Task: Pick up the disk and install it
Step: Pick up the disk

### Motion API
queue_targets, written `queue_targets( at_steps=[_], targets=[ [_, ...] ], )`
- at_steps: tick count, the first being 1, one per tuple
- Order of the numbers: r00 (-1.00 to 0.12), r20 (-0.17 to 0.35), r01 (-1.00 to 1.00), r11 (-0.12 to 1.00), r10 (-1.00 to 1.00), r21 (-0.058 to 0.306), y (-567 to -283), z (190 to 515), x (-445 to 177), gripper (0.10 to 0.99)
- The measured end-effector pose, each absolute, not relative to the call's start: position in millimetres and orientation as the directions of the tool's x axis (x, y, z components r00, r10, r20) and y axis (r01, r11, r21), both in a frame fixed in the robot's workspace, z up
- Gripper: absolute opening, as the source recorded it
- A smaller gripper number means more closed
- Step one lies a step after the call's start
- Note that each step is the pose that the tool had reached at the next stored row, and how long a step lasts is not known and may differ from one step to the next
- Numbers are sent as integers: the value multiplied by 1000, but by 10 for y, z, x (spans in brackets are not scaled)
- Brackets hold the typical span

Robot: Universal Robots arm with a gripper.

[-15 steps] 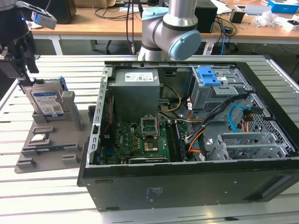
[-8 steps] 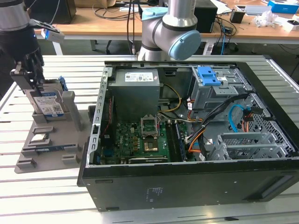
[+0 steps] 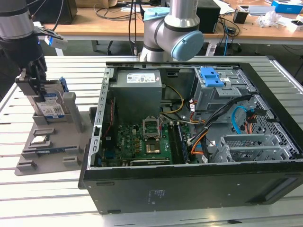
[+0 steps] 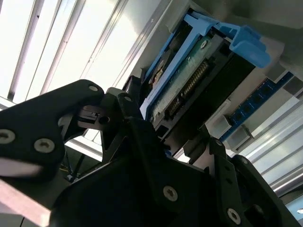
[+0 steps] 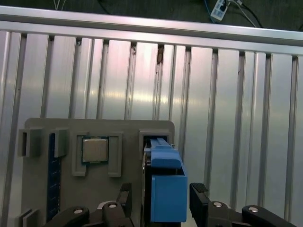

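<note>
A silver, blue-framed disk (image 5: pixel 165 189) was stood upright in a grey holder (image 5: pixel 47 127) for the black gripper (image 5: pixel 162 193). Clamping could not be confirmed.

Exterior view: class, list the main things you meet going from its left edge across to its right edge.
disk in its blue carrier → grey power supply box → blue ribbed latch → metal drive cage

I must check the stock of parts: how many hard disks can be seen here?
1. The disk stands upright in the grey holder at the exterior view's left, with the gripper around it. The case may hide others.
</note>
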State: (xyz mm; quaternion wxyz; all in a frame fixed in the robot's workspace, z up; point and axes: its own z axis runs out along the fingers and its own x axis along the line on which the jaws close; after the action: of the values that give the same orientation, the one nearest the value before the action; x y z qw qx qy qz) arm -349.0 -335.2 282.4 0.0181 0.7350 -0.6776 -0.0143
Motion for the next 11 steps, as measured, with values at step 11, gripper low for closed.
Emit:
queue_targets(
  at_steps=[11],
  targets=[
    [81, 4, -996, -81, -997, 46, -3352, 2820, -3490, 365]
  ],
)
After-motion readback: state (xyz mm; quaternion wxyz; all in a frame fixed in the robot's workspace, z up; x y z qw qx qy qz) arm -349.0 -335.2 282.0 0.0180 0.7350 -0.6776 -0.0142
